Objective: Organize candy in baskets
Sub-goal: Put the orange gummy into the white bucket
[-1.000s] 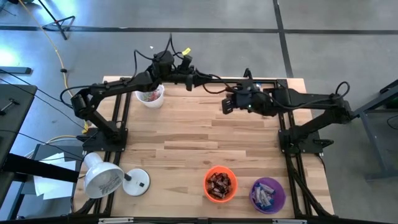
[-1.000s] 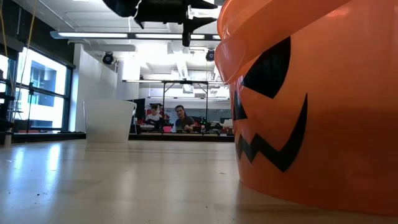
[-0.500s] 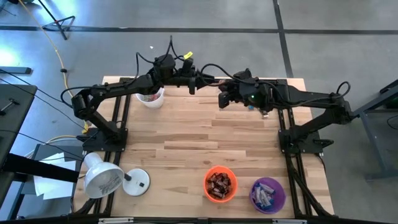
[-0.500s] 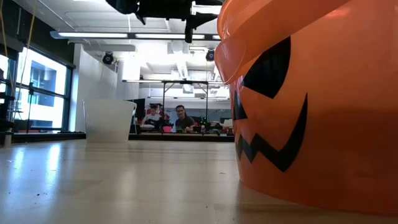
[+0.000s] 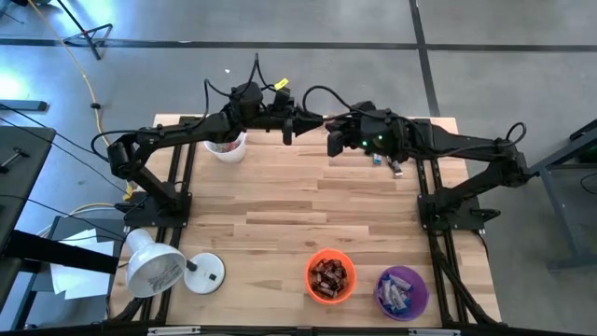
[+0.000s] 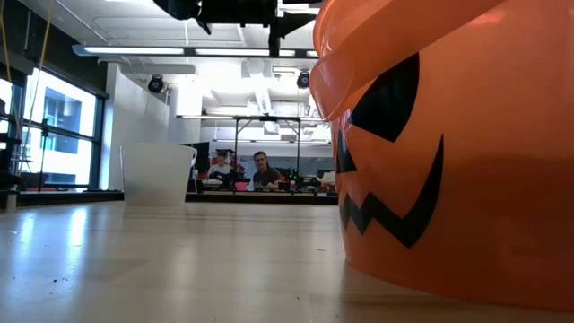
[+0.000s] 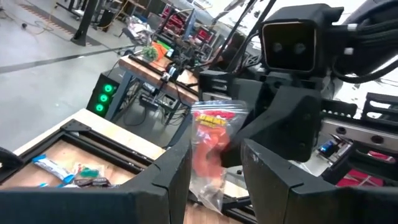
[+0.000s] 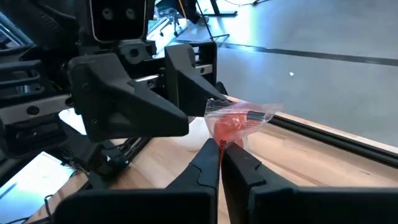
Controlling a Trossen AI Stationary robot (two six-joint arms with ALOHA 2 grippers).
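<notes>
My right hand (image 8: 221, 163) is pinched tight on the lower edge of a clear candy packet (image 8: 239, 121) with red inside, held up above the far edge of the table (image 5: 280, 201), at upper centre of the high view. My left hand (image 7: 214, 165) faces it there with fingers (image 7: 165, 174) parted, the packet hanging between them; whether they touch it I cannot tell. The white basket (image 5: 226, 146) sits at the upper left of the table under my left arm, with candy in it. The orange basket (image 5: 330, 276) and the purple basket (image 5: 402, 291) stand side by side at lower right, each holding wrapped bars. A few loose candy bars (image 5: 387, 163) lie at the upper right. A white lamp (image 5: 157, 266) rests at lower left.
</notes>
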